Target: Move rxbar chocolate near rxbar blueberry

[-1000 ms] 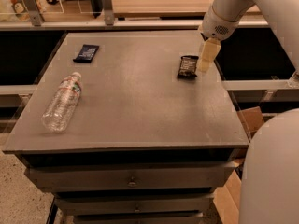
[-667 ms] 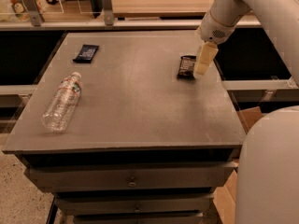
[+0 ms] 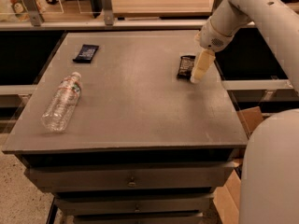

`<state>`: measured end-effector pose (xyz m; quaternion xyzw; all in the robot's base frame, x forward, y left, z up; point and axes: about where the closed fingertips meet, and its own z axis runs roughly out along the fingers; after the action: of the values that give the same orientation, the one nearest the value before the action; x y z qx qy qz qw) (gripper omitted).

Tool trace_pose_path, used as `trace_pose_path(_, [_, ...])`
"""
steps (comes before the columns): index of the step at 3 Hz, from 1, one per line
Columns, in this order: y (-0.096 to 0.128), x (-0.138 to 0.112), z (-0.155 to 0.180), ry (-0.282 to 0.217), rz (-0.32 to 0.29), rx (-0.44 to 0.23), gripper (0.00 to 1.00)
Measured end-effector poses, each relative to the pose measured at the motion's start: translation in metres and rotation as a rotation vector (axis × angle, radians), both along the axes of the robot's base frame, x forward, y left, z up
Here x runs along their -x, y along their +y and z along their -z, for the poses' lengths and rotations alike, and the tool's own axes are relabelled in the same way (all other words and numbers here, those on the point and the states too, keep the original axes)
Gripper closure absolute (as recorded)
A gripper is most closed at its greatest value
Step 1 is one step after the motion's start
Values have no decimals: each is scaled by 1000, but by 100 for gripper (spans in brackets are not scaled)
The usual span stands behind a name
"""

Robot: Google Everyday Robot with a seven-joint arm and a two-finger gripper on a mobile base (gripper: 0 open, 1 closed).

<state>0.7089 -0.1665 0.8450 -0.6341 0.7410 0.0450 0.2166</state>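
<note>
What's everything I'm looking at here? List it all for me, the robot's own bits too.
table: one, grey, centre of the view
drawers: at least two, grey, under the table top
rxbar chocolate: one, black-brown, far right part of the table
rxbar blueberry: one, dark navy, far left corner of the table
water bottle: one, clear, lying on its side at the table's left
cardboard box: one, brown, beyond the table's right edge, lower down
arm: one, white, reaching in from the upper right
gripper: one, cream, low over the table, just right of the rxbar chocolate

Lab-like workroom: grey drawer cabinet (image 3: 131, 181), cardboard box (image 3: 250, 119); hand (image 3: 195, 77) above cabinet's right side.
</note>
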Motion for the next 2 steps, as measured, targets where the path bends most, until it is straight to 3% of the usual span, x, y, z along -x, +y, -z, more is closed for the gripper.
trace_pose_path(2, [-1,-6,19,58,67,-106,0])
